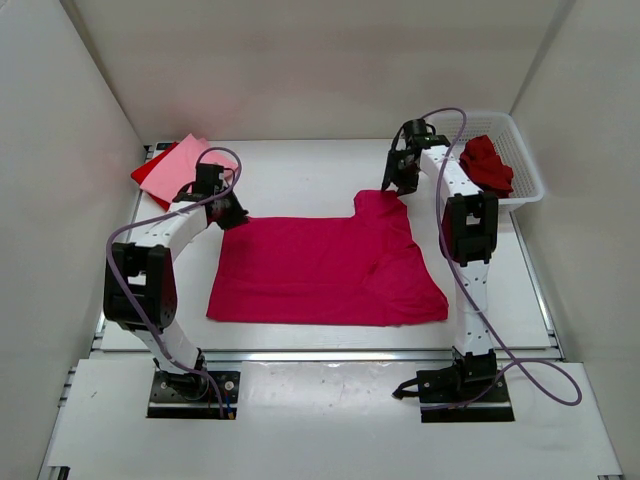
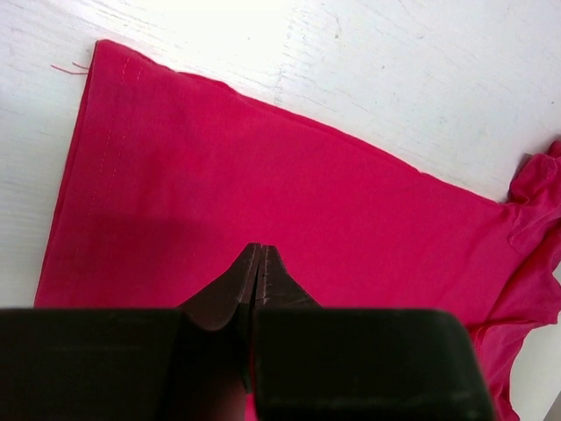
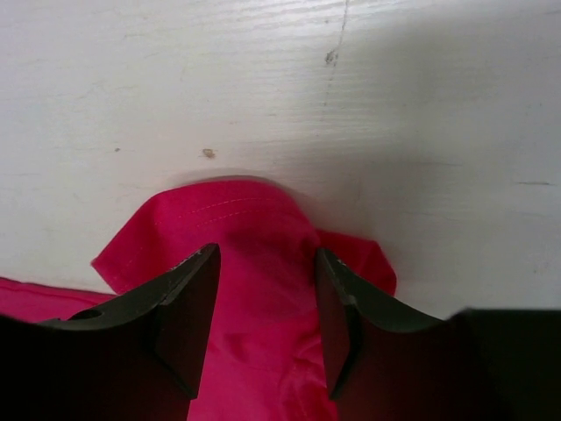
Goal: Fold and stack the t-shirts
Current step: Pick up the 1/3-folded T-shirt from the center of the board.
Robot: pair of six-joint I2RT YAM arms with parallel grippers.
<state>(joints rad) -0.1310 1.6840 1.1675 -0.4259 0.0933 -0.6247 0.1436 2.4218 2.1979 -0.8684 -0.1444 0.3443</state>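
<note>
2 white arms, black joints, purple cables

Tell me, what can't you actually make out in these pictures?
Top view: the pink shirt covers most of the red shirt.
Top view: the dark red shirt lies bunched in the basket, its shape unreadable.
Left wrist view: the shut left claw hides whether it pinches the magenta shirt.
Right wrist view: the open right claw and frame edge hide most of that shirt.

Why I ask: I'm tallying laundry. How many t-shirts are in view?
4. Magenta t-shirt spread mid-table; light pink t-shirt atop bright red t-shirt, far left; dark red t-shirt in the basket. More could hide underneath.
</note>
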